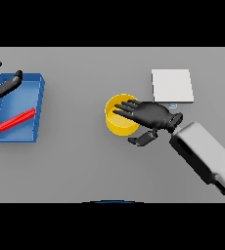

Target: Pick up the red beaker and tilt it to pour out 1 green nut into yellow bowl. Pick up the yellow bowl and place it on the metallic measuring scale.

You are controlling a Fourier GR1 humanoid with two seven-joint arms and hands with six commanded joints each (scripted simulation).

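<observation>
Right forearm enters from lower right, nearest the view; right robot hand (pixel 151 114) lies over the yellow bowl (pixel 115 126), fingers spread and fairly straight across its right rim, thumb hanging below beside the bowl wall, so released rather than clamped. Bowl stands on the grey worktop (pixel 85 166), just left of the metallic measuring scale (pixel 172 85), apart from it. Red beaker (pixel 16 119) lies tilted in the blue tray (pixel 40 93) at far left; left robot hand (pixel 4 84) shows over the tray's upper left corner, fingers relaxed, holding nothing. Judgement: pouring step appears finished, though no green nut can be made out inside the bowl, possibly hidden by the fingers. Left: grasp bowl, lift, set on scale. Path up and right is short and unobstructed; scale's near edge is the one thing to clear
</observation>
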